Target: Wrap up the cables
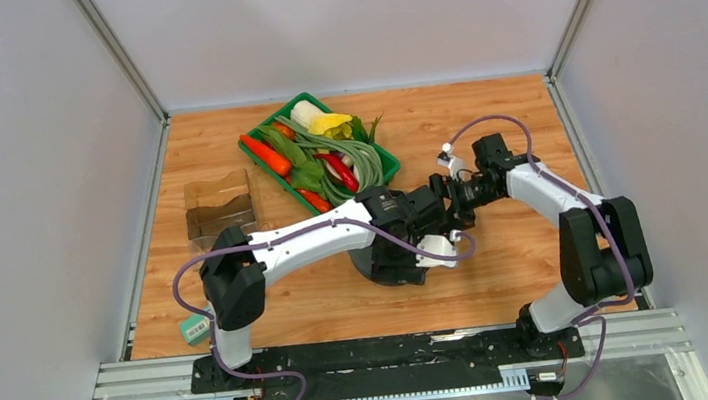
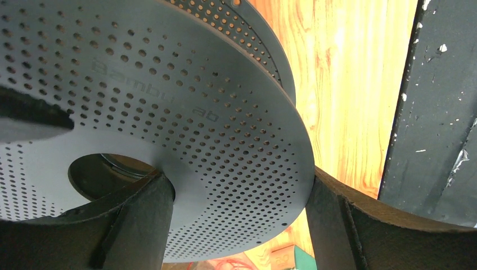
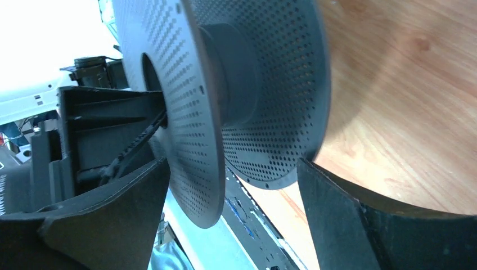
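Spool (image 2: 169, 101) between two claws

The left gripper (image 2: 236, 197) has its jaws spread wide. One finger (image 2: 135, 219) sits at the round hole in the middle of the dark grey spool. The other finger lies at the rim, so the claw looks to be holding the spool by that disc. The right gripper (image 3: 230, 169) is spread wide too, with both holey discs between its fingers. Whether they press on the spool cannot be told. The spool is over the wooden table (image 1: 503, 133). The thin red wire can be made out at the bottom of the left wrist view.
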`<action>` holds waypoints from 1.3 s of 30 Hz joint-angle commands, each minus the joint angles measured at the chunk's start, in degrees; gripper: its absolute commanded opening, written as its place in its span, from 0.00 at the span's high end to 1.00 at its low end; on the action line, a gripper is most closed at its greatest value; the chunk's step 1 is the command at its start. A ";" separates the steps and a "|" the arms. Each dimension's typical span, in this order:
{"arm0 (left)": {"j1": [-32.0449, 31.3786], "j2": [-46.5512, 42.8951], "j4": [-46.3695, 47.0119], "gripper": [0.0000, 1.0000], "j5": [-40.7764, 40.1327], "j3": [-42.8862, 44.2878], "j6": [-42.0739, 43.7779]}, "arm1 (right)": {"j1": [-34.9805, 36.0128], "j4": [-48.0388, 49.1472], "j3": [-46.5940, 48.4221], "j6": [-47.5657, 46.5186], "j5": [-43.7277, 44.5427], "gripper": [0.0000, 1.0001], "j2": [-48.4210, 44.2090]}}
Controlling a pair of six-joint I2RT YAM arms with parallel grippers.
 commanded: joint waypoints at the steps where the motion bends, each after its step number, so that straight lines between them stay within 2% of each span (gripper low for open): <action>1: 1.51 -5.15 3.28 0.17 0.55 -0.17 0.55 | -0.18 -1.23 2.21 -2.46 2.62 0.10 3.62; 9: 3.18 -7.96 7.76 0.17 2.84 -2.19 -1.30 | -0.18 -2.02 2.90 -3.26 9.74 0.15 9.25; 12: 3.36 -10.07 10.48 0.17 4.50 -4.56 -1.57 | -0.18 -3.16 3.61 -3.87 9.58 0.15 10.13; 15: 3.44 -10.95 11.80 0.17 5.47 -6.15 -1.56 | -0.27 -2.90 3.09 -3.87 5.37 0.13 9.26; 21: 5.55 -12.27 13.73 0.16 12.33 -9.40 -3.14 | -0.27 -1.24 1.24 -3.18 -1.15 0.06 5.22; 29: 8.80 -22.45 13.48 0.16 15.06 -9.93 -7.71 | -1.94 -3.78 3.17 -3.35 3.85 0.04 0.03; 33: 16.95 -28.08 7.87 0.16 20.49 -9.32 -9.73 | -3.61 -6.67 6.41 -4.83 6.83 0.00 -2.43; 36: 30.56 -31.07 5.49 0.16 27.08 -8.18 -15.08 | -3.61 -8.26 8.44 -7.12 10.09 0.00 -4.89; 39: 44.44 -34.32 5.91 0.16 30.33 -7.56 -22.20 | -3.52 -8.26 9.06 -7.13 9.32 0.00 -7.79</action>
